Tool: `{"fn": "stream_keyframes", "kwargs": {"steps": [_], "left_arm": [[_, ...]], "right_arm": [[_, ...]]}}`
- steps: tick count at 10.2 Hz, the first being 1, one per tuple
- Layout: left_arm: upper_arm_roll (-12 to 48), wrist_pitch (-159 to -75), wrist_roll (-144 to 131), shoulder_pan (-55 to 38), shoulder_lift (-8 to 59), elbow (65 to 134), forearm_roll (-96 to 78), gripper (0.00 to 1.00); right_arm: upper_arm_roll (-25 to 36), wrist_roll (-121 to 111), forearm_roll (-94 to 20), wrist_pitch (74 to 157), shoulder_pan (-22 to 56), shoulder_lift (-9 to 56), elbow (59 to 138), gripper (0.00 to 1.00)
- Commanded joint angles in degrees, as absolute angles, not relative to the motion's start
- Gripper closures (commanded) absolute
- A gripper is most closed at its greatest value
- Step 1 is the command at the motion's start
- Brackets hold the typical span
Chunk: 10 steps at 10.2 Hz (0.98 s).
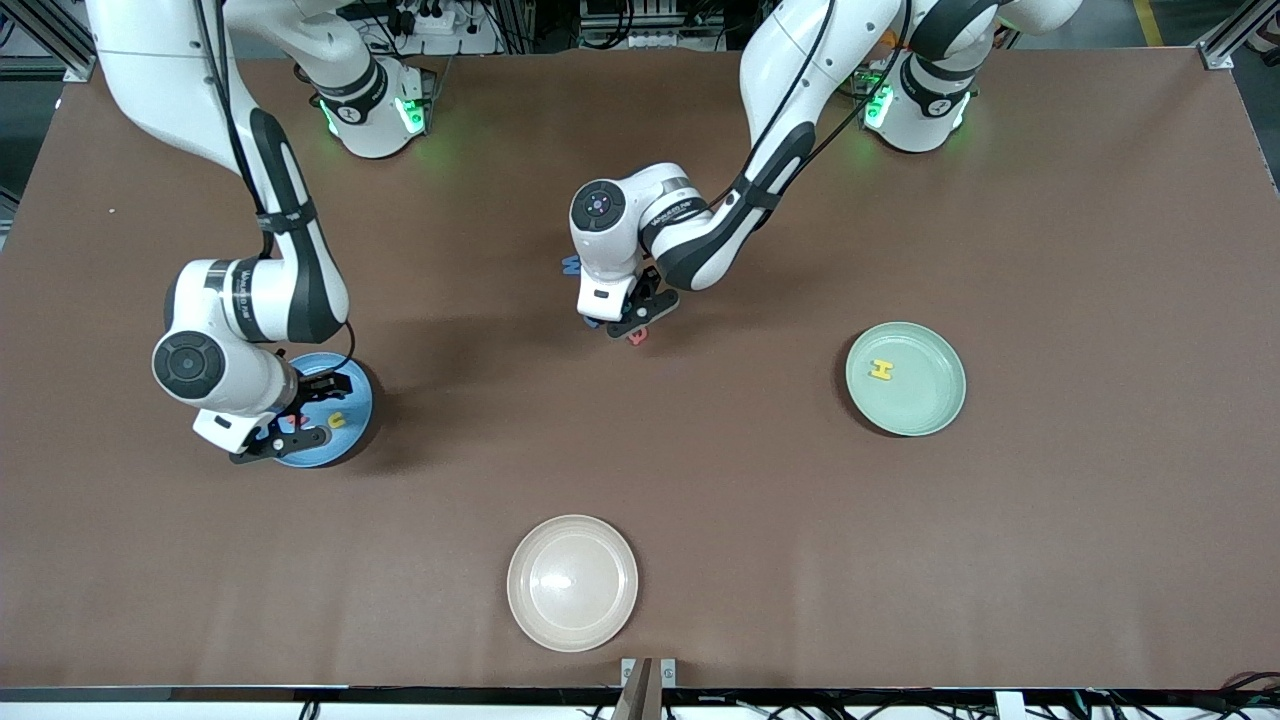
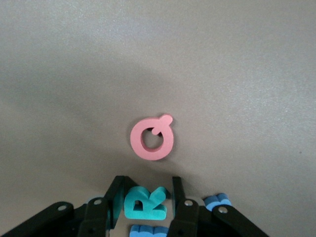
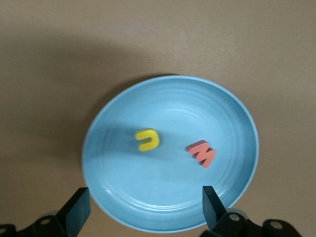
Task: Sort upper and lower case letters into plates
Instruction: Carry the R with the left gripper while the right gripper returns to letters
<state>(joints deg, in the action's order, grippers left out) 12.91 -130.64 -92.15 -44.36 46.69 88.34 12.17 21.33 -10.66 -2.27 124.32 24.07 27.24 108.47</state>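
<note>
Tools: left tool [image 2: 145, 205] narrowed round teal R [image 2: 145, 203] w/ pink letter [image 2: 152, 138] at its 12 o'clock, for pickup; right tool [image 3: 143, 210] wide over blue plate [image 3: 118, 197], apparently post-drop.

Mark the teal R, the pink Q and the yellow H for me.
teal R [image 2: 144, 204]: left wrist view, on its middle, between the left tool's fingers.
pink Q [image 2: 152, 139]: left wrist view, on its ring.
yellow H [image 1: 881, 370]: front view, on its crossbar, in the mint green plate.

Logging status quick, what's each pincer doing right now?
Left pincer: around the flat teal foam letter, grip unclear.
Right pincer: open over the round blue plastic plate.
</note>
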Motion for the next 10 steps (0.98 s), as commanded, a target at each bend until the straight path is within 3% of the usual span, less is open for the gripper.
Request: {"fn": "stream_keyframes", "kwargs": {"steps": [1,4,10], "left_arm": [[12.5,-130.5,-93.8,-45.0,47.5,87.2,13.3,0.60],[12.4,-130.5,-93.7,-45.0,47.5,87.2,13.4,0.60],[12.5,-130.4,-93.0,-44.5,47.1,87.1,13.0,0.61]], "right_arm": [[21.2,-6.3,-4.0,123.7,26.5,25.8,109.2,0.00],[21.3,-4.3,-10.8,124.3,30.0,25.8,108.8,0.00],[21.3,8.6,-11.8,125.4,35.8,25.1,109.2,0.00]]}}
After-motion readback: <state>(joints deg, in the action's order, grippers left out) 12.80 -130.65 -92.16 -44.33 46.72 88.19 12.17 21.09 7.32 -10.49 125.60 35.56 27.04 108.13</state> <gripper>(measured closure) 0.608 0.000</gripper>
